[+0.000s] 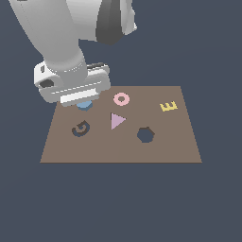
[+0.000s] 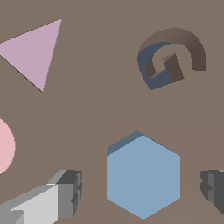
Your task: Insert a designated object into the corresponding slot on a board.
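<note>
The light-blue hexagonal block [image 2: 143,175] lies flat on the brown board [image 1: 118,152] near its far corner on the exterior view's left, mostly hidden under my hand there [image 1: 85,105]. My gripper [image 2: 140,190] is open and low over the block, one finger [image 2: 68,193] on either side with a gap to each. From outside, the gripper [image 1: 82,100] shows only as the white hand covering the block. The dark hexagonal slot [image 1: 145,134] sits right of the board's middle, empty, and is out of the wrist view.
On the board are a pink ring [image 1: 121,99], a lilac triangle [image 1: 116,120], a dark G-shaped cut-out [image 1: 81,128] and a yellow E [image 1: 168,106]. The triangle lies between the block and the slot. Dark floor surrounds the board.
</note>
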`<act>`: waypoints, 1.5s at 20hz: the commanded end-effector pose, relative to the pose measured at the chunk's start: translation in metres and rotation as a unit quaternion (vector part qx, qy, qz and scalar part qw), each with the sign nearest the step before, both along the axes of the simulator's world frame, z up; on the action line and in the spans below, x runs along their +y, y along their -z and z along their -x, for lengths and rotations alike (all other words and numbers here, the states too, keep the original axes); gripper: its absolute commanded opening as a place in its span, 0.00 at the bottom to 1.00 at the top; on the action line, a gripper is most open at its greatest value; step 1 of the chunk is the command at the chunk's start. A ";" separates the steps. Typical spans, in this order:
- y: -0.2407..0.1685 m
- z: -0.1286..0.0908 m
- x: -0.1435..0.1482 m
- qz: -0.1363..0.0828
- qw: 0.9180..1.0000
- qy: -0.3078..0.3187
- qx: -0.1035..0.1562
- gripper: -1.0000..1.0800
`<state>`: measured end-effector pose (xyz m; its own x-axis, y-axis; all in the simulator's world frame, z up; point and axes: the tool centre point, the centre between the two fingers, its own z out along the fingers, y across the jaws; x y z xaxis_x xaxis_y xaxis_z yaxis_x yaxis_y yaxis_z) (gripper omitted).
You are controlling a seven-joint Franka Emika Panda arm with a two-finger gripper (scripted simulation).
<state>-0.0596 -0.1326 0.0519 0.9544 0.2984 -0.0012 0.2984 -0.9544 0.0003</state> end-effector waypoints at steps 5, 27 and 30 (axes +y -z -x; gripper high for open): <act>0.003 0.000 -0.003 -0.001 1.000 -0.005 -0.001 0.96; 0.022 0.000 -0.002 0.000 1.000 -0.004 -0.001 0.00; 0.022 0.000 -0.002 0.000 1.000 -0.004 -0.001 0.00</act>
